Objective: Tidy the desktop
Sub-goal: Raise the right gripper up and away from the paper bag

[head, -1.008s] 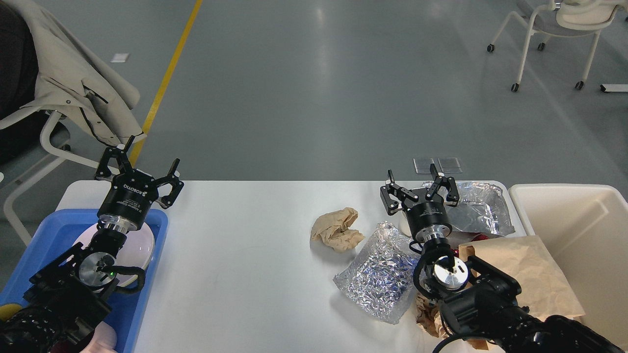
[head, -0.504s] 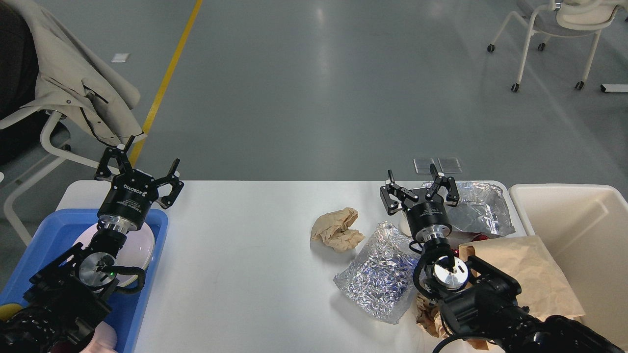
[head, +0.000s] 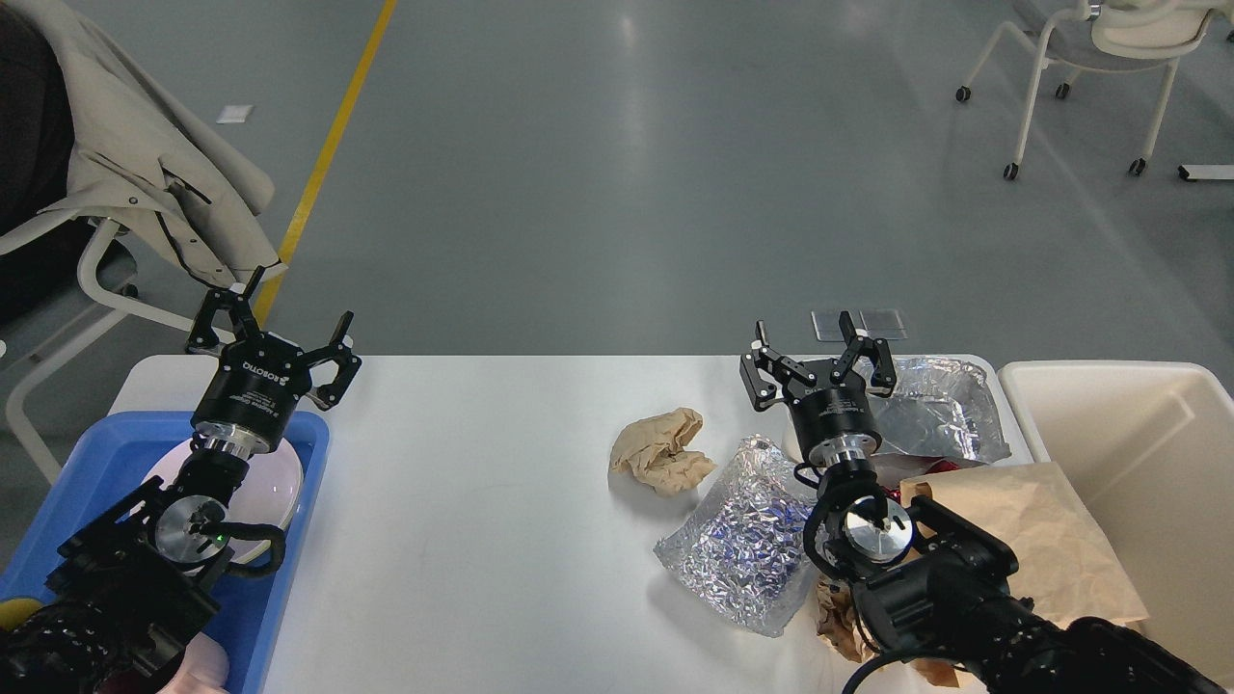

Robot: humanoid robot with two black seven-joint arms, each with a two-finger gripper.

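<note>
I'm hovering both jaws spread and empty: left jaws (head: 273,327) at nine o'clock, right jaws (head: 815,349) at three, over the white counter (head: 482,501).

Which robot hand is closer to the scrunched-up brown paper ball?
Right. The right gripper hangs just right of the paper ball; the left gripper is far left, above the blue tray.

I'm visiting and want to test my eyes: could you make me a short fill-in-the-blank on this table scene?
1. The white plate lies in the ___ tray.
2. The crumpled brown paper ball lies on the white ___.
3. The cream bin stands at the table's ___ end.
4. Both the left gripper and the right gripper are ___.

Missing: blue; desktop; right; open
</note>
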